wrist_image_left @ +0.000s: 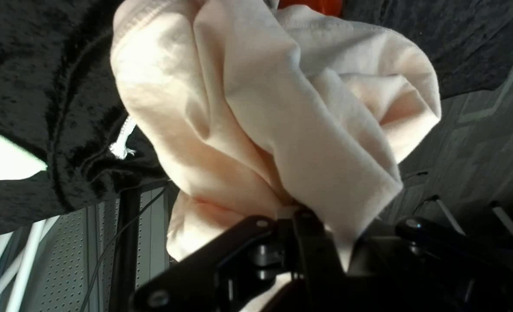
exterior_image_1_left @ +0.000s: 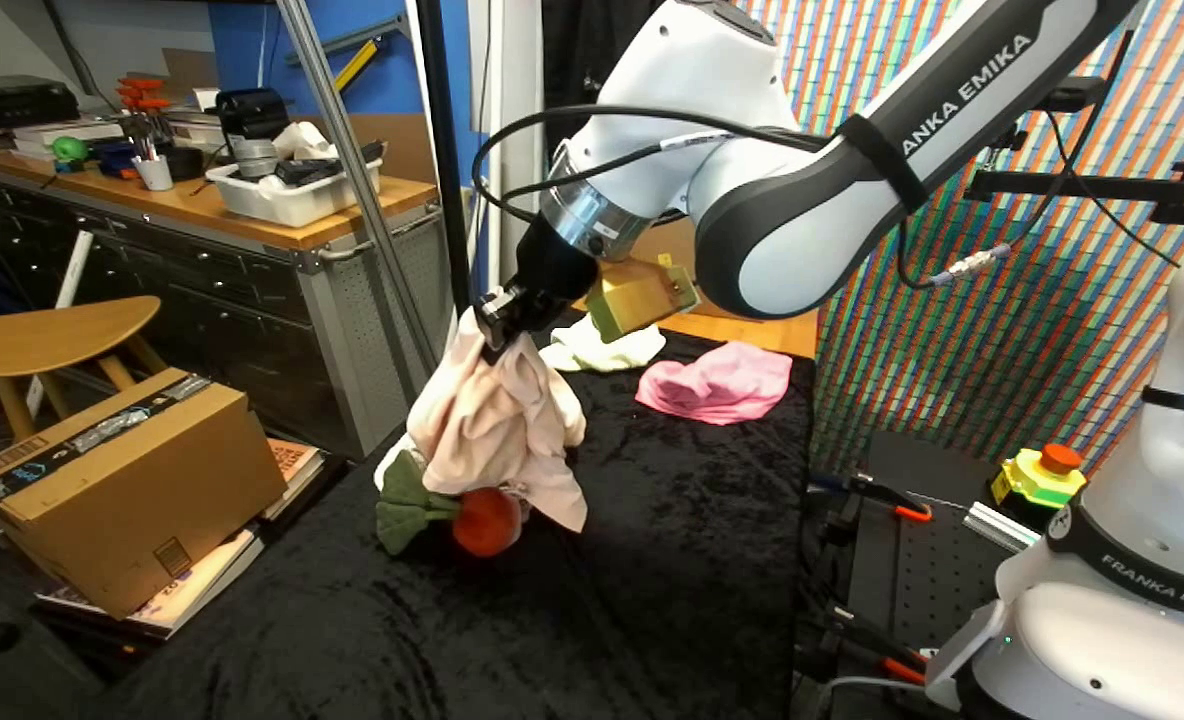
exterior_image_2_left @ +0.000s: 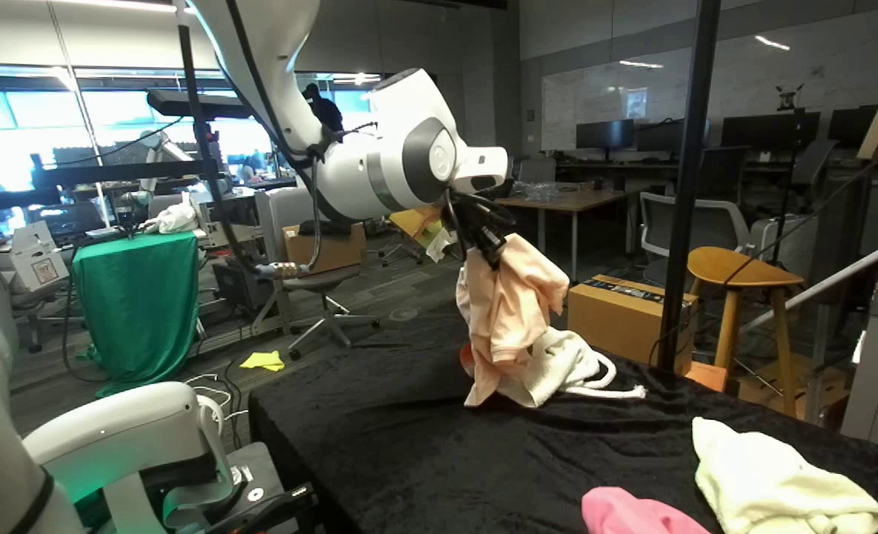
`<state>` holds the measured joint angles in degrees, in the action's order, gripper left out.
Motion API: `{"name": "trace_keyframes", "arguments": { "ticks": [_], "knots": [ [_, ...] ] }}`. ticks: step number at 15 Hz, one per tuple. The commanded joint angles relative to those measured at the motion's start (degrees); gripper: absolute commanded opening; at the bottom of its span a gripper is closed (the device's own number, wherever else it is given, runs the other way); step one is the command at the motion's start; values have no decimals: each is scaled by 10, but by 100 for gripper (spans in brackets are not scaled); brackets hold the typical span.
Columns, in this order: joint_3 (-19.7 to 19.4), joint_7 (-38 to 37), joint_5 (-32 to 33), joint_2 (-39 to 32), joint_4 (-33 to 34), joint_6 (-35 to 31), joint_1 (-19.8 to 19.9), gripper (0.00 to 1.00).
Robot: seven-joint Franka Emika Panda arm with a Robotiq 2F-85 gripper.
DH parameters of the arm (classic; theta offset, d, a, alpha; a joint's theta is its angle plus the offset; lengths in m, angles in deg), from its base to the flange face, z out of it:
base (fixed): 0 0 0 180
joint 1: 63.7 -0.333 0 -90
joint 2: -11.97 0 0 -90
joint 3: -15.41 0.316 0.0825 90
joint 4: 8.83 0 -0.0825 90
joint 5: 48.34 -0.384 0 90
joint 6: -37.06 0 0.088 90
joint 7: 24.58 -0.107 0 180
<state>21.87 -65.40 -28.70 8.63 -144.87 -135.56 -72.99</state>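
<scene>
Peach cloth (exterior_image_1_left: 497,410) hangs from the gripper (exterior_image_1_left: 495,345) in an exterior view, over the black-covered worktop (exterior_image_1_left: 652,580). We see the gripper pinching it at the top, so that it falls in loose folds; whether its lowest corner touches the worktop we cannot tell. At its lower edge sit a red ball (exterior_image_1_left: 485,525) and a green leafy shape (exterior_image_1_left: 407,505). A broad stretch of black covering runs from them toward us and across to the straight right edge, near which a pink cloth (exterior_image_1_left: 717,385) lies, with a pale cloth (exterior_image_1_left: 607,347) just beside it. Beyond that edge stands the robot's base (exterior_image_1_left: 1092,650); a black post (exterior_image_1_left: 447,200) rises by the left edge.

In an exterior view we find the peach cloth (exterior_image_2_left: 509,304) overlapping a cream thing (exterior_image_2_left: 565,363) whose cord trails over the worktop toward the black post. The red ball peeks out at the hanging folds' left side. Pale and pink cloths lie well apart from these, at lower right, with black covering between; the pink one is cut off by the frame.

In the wrist view, folds fill the middle and hide much of the worktop from us. The gripper's jaws are pressed together on the fabric. Past the worktop's edges we see floor (wrist_image_left: 486,130) at right and a perforated panel (wrist_image_left: 66,260) at lower left.
</scene>
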Motion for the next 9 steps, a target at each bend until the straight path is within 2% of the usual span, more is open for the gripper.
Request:
{"name": "trace_keyframes", "arguments": {
  "ticks": [1,3,5,9],
  "knots": [
    [-15,-60,60,-33,55,13,-9,35],
    [-19,-74,77,-42,66,15,-11,43],
    [-18,-73,81,-48,70,23,-11,60],
    [13,-10,19,-40,52,80,6,88]
  ]
}}
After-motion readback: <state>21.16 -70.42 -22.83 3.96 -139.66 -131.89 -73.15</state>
